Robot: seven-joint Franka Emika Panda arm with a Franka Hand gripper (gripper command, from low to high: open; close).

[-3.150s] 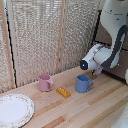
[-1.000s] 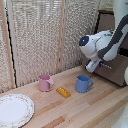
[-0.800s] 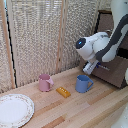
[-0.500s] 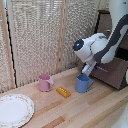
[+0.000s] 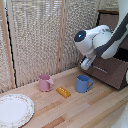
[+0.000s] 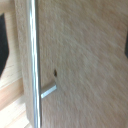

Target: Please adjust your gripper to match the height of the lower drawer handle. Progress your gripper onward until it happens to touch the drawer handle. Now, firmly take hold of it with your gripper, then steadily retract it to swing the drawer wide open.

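Note:
The dark brown drawer (image 5: 114, 73) stands at the exterior view's right, with its thin silver drawer handle (image 5: 100, 69) across the front. My gripper (image 5: 89, 63), at the end of the white arm, is right at the left end of that handle. In the wrist view the drawer front (image 6: 85, 60) fills the picture from very close, and the drawer handle (image 6: 33, 55) runs along it on a short post. Dark fingers (image 6: 3, 50) show only at the two opposite picture edges, wide apart, with the bar between them. The shallower drawer front is not in view.
On the wooden table there is a blue mug (image 5: 83, 83) just below my gripper, a small yellow block (image 5: 63, 92), a pink mug (image 5: 45, 82) and a white plate (image 5: 14, 110). A woven screen (image 5: 40, 35) stands behind the table.
The arm has risen since the earliest frame. It has drifted slowly toward the exterior view's left, staying at the drawer front. The mugs, block and plate have not moved.

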